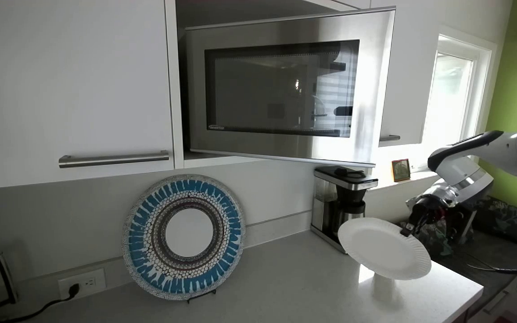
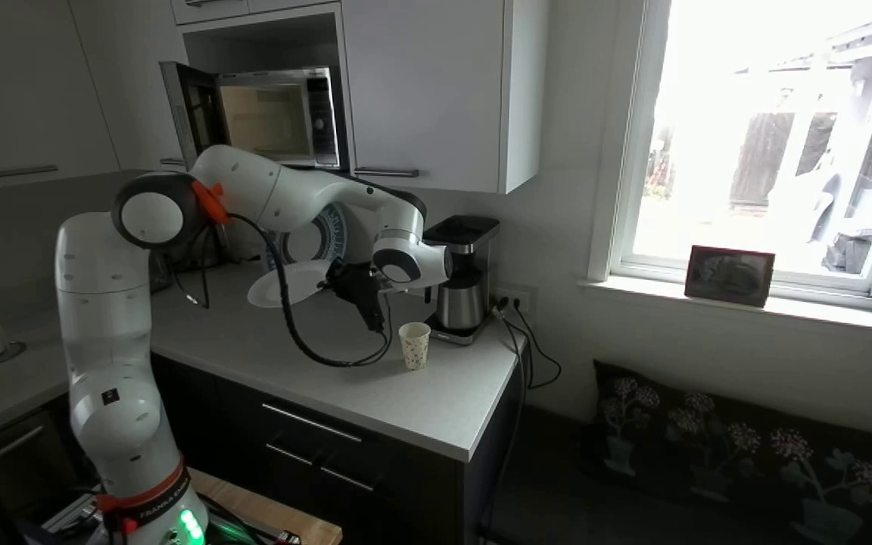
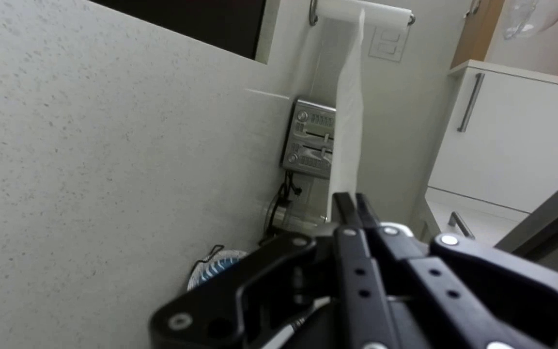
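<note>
My gripper (image 1: 405, 231) is shut on the rim of a white paper plate (image 1: 380, 249) with a fluted edge. It holds the plate tilted above the counter. The plate also shows in an exterior view (image 2: 288, 288), partly behind the black cable. In the wrist view, the plate (image 3: 349, 111) is nearly edge-on, with its edge between my fingertips (image 3: 350, 199). A coffee maker (image 2: 462, 303) with a steel jug stands near my gripper. A patterned paper cup (image 2: 415, 347) stands on the counter below my wrist.
The microwave door (image 1: 377, 89) hangs open above the counter (image 1: 294, 282). A round blue and white patterned disc (image 1: 138, 242) leans on the wall. The wrist view shows a toaster (image 3: 308, 138) and a paper towel roll (image 3: 380, 15). A picture frame (image 2: 729, 275) stands on the sill.
</note>
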{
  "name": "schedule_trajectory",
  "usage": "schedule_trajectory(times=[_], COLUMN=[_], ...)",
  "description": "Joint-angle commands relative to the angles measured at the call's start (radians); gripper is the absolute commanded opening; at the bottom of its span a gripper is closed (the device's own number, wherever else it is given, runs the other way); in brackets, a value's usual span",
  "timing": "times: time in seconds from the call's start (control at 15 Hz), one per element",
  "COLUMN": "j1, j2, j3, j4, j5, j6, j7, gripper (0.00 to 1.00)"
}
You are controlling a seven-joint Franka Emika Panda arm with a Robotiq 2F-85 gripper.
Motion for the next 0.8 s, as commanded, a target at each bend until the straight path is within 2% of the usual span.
schedule_trajectory(times=[0.0, 0.4, 0.47, 0.73], j1=[0.024, 0.037, 0.038, 0.042], j2=[-0.089, -0.185, -0.125, -0.162], j3=[-0.027, -0.043, -0.044, -0.05], j4=[-0.071, -0.132, -0.066, -0.094], j5=[0.108, 0.233, 0.197, 0.21], j6=[0.03, 0.024, -0.002, -0.001], j7=[0.086, 0.255, 0.2, 0.234], gripper=[0.0, 0.0, 0.01, 0.01])
